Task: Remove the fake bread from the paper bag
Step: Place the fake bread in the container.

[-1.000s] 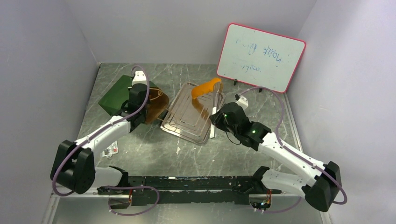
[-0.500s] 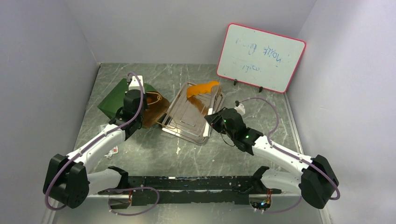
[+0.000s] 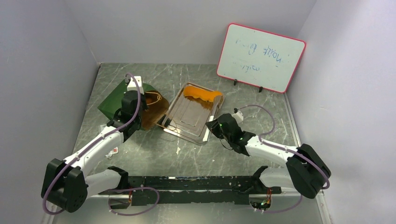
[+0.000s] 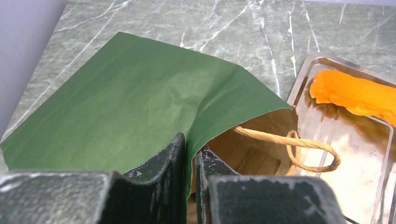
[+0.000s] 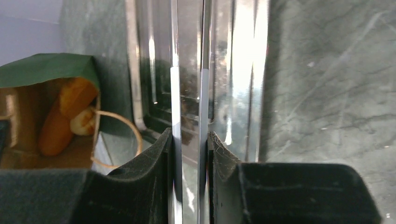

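Done: orange bread (image 3: 202, 93) on tray (image 3: 187, 117).
Remaining: loaves (image 5: 60, 116) in paper bag (image 4: 116, 93).
Left pincer (image 4: 189, 147): pinching paper bag.
Right pincer (image 5: 189, 137): gripping tongs (image 5: 203, 93).

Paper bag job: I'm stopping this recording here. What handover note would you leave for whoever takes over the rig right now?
Left end effector: shut on the upper mouth edge of the paper bag, which lies on its side, mouth toward the tray.
Right end effector: shut on metal tongs over the tray.
Done: one orange bread piece lies at the tray's far end.
Left: a long loaf and a round roll are inside the bag.
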You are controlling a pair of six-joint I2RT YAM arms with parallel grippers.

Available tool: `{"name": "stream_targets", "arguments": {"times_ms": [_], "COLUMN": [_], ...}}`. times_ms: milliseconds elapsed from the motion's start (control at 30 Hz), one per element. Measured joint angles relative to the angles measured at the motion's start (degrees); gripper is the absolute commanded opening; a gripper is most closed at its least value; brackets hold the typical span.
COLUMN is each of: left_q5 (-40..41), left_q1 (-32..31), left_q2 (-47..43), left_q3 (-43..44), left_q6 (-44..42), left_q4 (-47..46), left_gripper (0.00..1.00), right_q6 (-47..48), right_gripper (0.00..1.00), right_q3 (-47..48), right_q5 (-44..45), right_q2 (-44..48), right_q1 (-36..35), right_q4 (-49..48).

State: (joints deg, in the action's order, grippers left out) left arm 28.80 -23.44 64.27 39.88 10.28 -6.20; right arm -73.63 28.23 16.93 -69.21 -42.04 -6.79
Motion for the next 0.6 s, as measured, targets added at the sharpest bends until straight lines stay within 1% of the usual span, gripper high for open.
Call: {"name": "stream_targets", "arguments": {"times_ms": [167,300,400,600], "left_q5": [-0.8,-1.0,-1.1,-1.1], "left_q1": [0.0,0.0,0.0,0.0], "left_q2": [-1.0,-1.4,-1.4,-1.4], "left_q3": [-0.5,-0.6,-0.6,-0.6], "left_q6": [0.3,0.3,0.3,0.3], "left_q4": [0.2,0.3,0.3,0.3], "left_gripper": [0.07,0.07,0.07,0.07], "right_q6": [-0.3,-0.3,0.0,0.2], "right_gripper": [0.35,0.41,0.42,0.42], "right_q3": [-0.7,-0.7,-0.7,-0.7], "right_q5": [-0.4,-1.2,-2.2,-3.5], "right_q2": [-4.0,-5.3,-5.4,-4.3], "right_q1": [1.0,1.6,2.0,2.5], "right_q4": [-0.4,-0.2,-0.3,0.5]}}
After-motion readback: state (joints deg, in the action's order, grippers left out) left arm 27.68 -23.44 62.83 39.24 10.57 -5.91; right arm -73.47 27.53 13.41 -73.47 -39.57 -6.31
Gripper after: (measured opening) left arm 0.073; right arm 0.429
